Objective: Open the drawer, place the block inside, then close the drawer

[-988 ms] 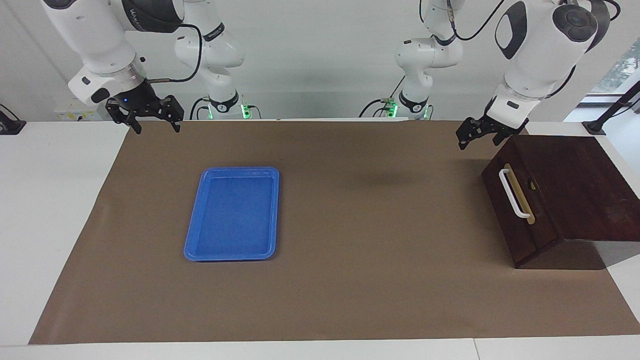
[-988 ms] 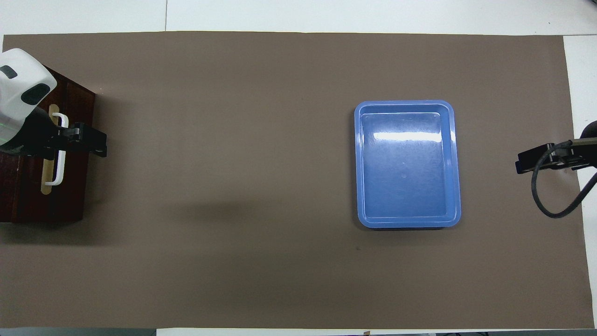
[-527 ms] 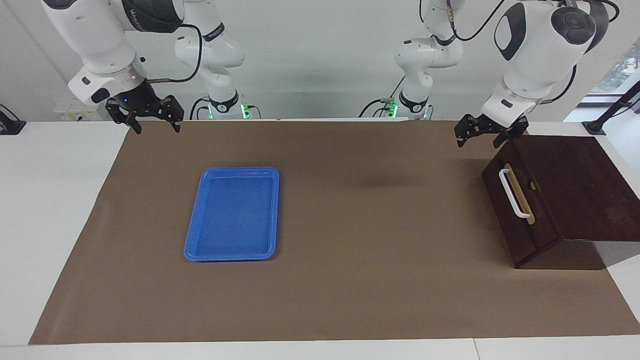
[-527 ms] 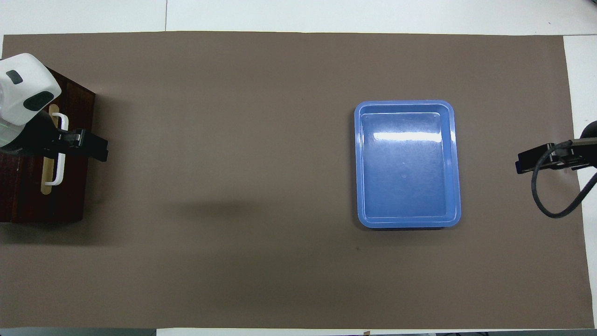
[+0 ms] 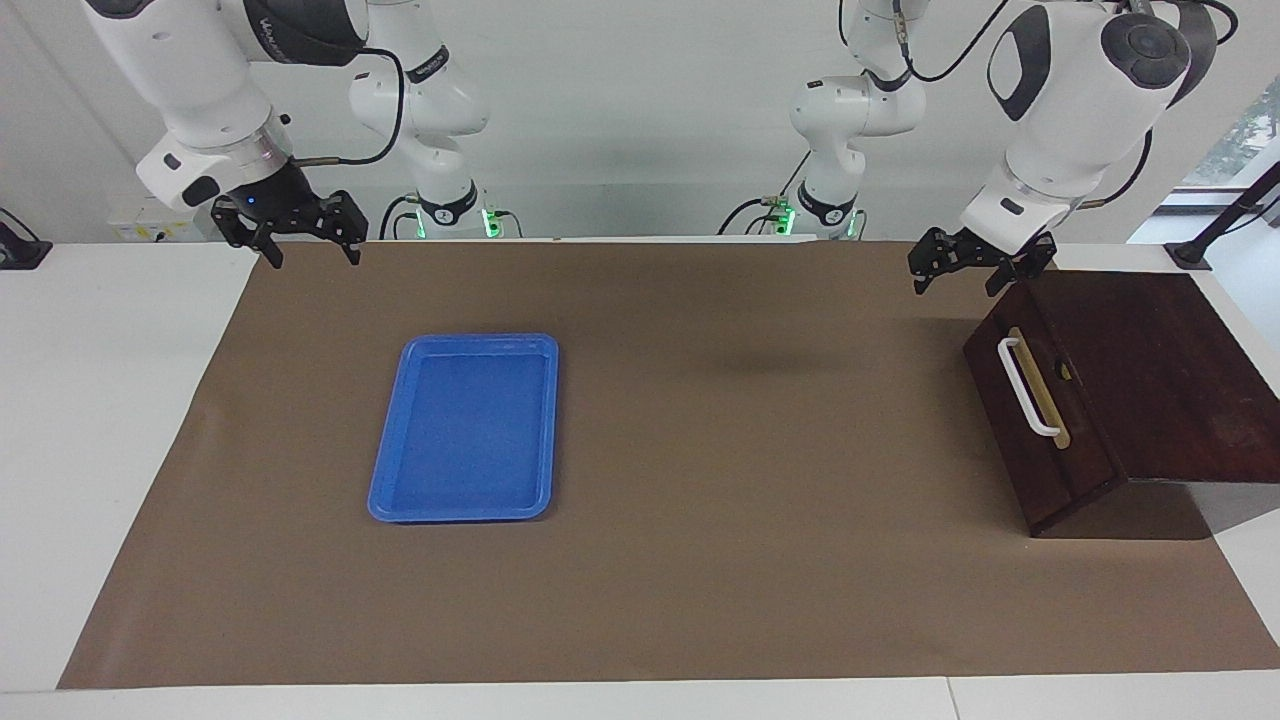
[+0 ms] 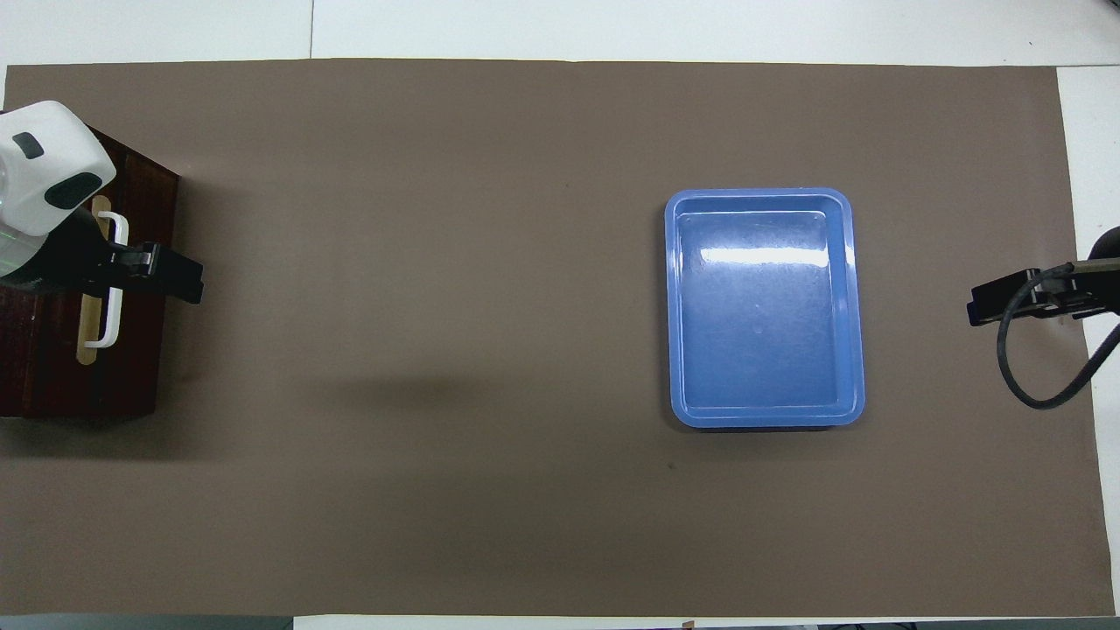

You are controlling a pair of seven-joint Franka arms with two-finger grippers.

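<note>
The drawer (image 5: 1010, 420) has a dark brown front and a white bar handle (image 5: 1027, 386) on a tan strip. It sits in a dark wooden cabinet (image 5: 1150, 370) at the left arm's end of the table and looks shut, with no pale interior showing. It also shows in the overhead view (image 6: 140, 350). My left gripper (image 5: 956, 282) is open and empty, up in the air over the cabinet's corner nearest the robots; from above it (image 6: 171, 278) covers part of the handle. My right gripper (image 5: 311, 256) is open and empty, waiting over the mat's edge at the right arm's end. The yellow block is out of view.
An empty blue plastic tray (image 5: 390, 500) lies on the brown mat (image 5: 750, 500) toward the right arm's end; it also shows in the overhead view (image 6: 674, 306). White table (image 5: 100, 450) borders the mat.
My left gripper has only turned a little in place. The right arm, the tray and the drawer have not moved.
</note>
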